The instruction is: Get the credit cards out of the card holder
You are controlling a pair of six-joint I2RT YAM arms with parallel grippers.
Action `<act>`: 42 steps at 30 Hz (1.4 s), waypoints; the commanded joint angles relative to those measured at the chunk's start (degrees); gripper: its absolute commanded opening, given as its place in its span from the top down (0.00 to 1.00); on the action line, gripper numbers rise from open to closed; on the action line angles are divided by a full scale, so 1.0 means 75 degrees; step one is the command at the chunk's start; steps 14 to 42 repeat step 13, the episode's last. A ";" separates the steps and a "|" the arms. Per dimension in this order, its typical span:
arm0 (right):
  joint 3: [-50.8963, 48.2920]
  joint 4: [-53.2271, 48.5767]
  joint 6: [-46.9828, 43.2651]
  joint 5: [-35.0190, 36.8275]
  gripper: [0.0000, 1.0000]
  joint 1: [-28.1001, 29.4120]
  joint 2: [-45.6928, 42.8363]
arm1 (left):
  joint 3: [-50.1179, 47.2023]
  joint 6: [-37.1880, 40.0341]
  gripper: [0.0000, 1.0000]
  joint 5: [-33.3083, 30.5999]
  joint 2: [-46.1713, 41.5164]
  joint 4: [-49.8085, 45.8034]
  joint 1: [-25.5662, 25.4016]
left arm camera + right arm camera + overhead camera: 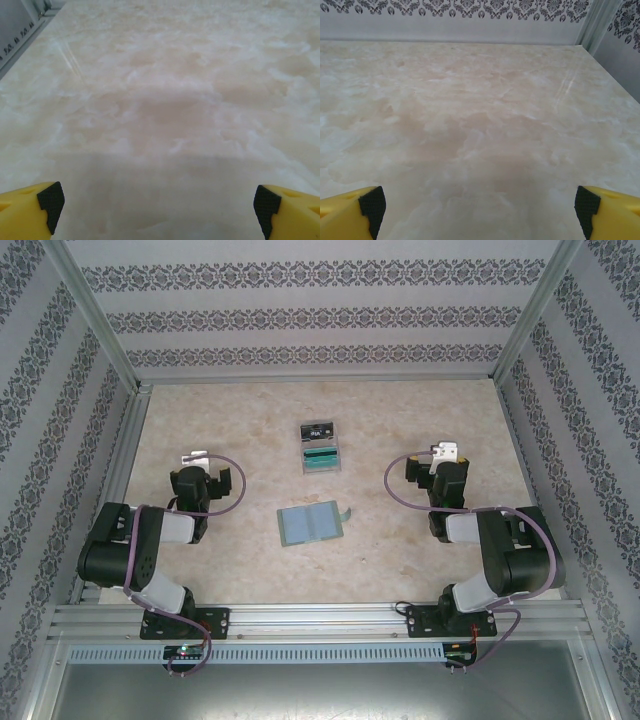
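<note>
Pale beige marbled tabletop (pixel 230 420), seen from above, walled by grey-and-white wallpaper (pixel 300 315) with ornate stripes and framed in aluminium rails.

Near the middle, small flat sage grey-green bifold card holder (pixel 312 524), lying open, bluish-grey inner pockets facing up, small closure tab at its 3 o'clock edge. Impossible to tell whether any card sits in the pockets.

At 12 o'clock from the card holder, apart from it, pale grey rectangular tray (pixel 304 447). Inside the tray, thin black card (pixel 318 428) with white marks at the far end and thin teal-green card (pixel 322 455) with a dark stripe at the near end.

Left gripper (pixel 195 456) at 10 o'clock from the card holder, well apart, jaws spread wide and holding nothing. Right gripper (pixel 447 451) at 2 o'clock, also well apart, jaws likewise wide and holding nothing.

From each wrist camera, yellow fingertips (pixel 30 212) (pixel 347 212) with black pads in the bottom corners, bare marbled surface between them.
</note>
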 commanded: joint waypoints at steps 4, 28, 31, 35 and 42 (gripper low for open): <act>0.0068 0.0163 0.0055 -0.0331 0.02 -0.0124 -0.0011 | 0.0073 0.0105 0.01 0.0269 0.0019 0.0577 0.0128; 0.0104 0.0070 0.0102 -0.0527 0.02 -0.0228 -0.0017 | 0.0093 0.0094 0.01 0.0340 0.0016 0.0514 0.0163; 0.0104 0.0070 0.0102 -0.0527 0.02 -0.0228 -0.0017 | 0.0093 0.0094 0.01 0.0340 0.0016 0.0514 0.0163; 0.0104 0.0070 0.0102 -0.0527 0.02 -0.0228 -0.0017 | 0.0093 0.0094 0.01 0.0340 0.0016 0.0514 0.0163; 0.0104 0.0070 0.0102 -0.0527 0.02 -0.0228 -0.0017 | 0.0093 0.0094 0.01 0.0340 0.0016 0.0514 0.0163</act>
